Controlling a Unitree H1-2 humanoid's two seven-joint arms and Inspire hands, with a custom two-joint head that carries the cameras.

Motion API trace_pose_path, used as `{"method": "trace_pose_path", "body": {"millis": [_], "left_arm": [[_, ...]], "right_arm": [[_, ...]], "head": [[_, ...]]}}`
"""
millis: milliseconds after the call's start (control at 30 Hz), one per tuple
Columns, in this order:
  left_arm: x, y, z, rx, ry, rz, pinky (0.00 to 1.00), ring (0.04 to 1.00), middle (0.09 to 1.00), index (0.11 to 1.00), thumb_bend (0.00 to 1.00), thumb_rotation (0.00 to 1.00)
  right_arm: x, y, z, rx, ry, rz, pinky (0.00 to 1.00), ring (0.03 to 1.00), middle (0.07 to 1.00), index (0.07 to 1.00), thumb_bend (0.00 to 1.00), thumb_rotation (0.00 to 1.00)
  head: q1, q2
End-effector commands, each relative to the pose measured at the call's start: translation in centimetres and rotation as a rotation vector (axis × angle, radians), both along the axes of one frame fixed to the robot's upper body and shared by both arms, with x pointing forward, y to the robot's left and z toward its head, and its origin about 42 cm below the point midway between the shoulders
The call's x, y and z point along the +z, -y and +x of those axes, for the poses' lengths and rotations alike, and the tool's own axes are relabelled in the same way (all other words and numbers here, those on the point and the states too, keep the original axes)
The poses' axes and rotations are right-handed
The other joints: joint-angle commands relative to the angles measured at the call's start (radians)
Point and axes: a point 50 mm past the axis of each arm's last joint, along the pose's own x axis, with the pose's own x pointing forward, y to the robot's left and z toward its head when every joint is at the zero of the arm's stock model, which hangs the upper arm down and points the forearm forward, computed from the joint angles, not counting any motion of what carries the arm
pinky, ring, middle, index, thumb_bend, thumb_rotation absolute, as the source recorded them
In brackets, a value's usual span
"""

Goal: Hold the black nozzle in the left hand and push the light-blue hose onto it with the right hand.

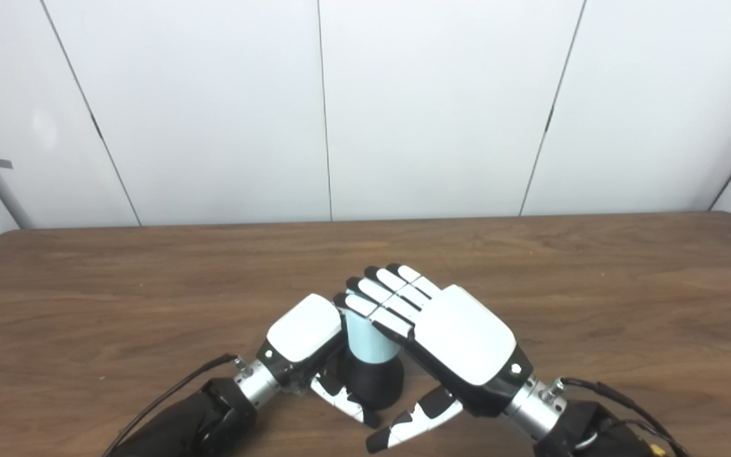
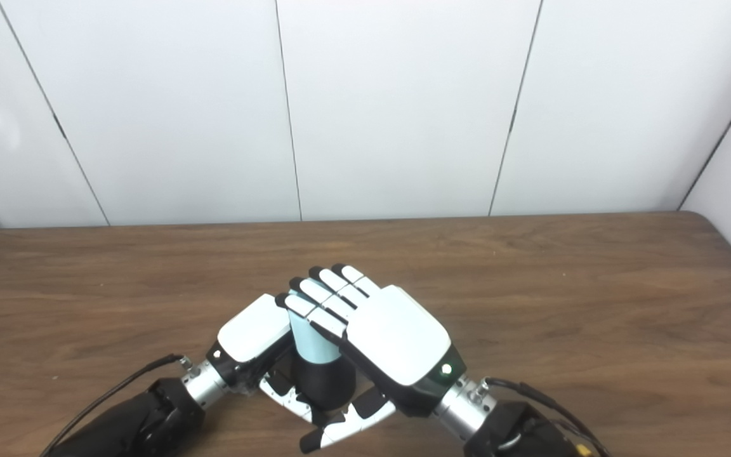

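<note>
The black nozzle (image 1: 375, 382) stands upright near the table's front edge, with my left hand (image 1: 305, 330) shut on it from the left; its thumb crosses the nozzle's near side and its fingers are hidden behind. The light-blue hose (image 1: 368, 339), a short tube, sits on top of the nozzle. My right hand (image 1: 454, 336) comes in from the right with straight fingers (image 1: 381, 289) laid flat over the hose's top end. Its thumb sticks out low, in front of the nozzle's base, apart from the hose. How far the hose sits on the nozzle is hidden.
The brown wooden table (image 1: 594, 285) stretches to both sides and back to white wall panels (image 1: 435, 108). Black cables run from both wrists back along the forearms. No other objects are in view.
</note>
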Motion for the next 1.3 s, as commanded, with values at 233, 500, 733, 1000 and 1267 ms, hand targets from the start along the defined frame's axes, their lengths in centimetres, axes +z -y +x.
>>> {"method": "trace_pose_path", "body": {"millis": [233,500,733,1000,1267], "left_arm": [[-11.02,2.73,-11.18,-0.033,-0.365,0.004,0.27,0.345,0.434,0.526,0.52,0.0],[-10.91,2.75,-11.22,-0.036,-0.359,-0.001,0.21,0.276,0.426,0.514,0.52,0.0],[-10.94,2.72,-11.19,-0.032,-0.365,-0.001,0.2,0.267,0.456,0.493,0.52,0.0],[-10.95,2.69,-11.17,-0.03,-0.368,-0.005,0.2,0.266,0.434,0.505,0.52,0.0],[-10.91,2.66,-11.22,-0.031,-0.368,-0.006,0.16,0.211,0.471,0.484,0.52,0.0]], "right_arm": [[-3.73,0.97,-0.05,-0.004,-0.168,-0.175,0.95,0.938,0.924,0.877,0.91,0.79],[-3.84,0.98,-0.16,-0.005,-0.179,-0.177,0.96,0.944,0.929,0.882,0.9,0.8],[-3.89,1.04,-0.2,-0.01,-0.181,-0.179,0.96,0.945,0.931,0.888,0.9,0.8],[-3.96,1.06,-0.27,-0.01,-0.176,-0.178,0.95,0.939,0.926,0.881,0.9,0.79],[-4.07,0.99,-0.43,-0.013,-0.176,-0.183,0.96,0.942,0.931,0.888,0.9,0.81]], "head": [[-0.001,0.001],[-0.001,0.001],[-0.001,0.0],[-0.001,0.0],[-0.002,0.0]]}}
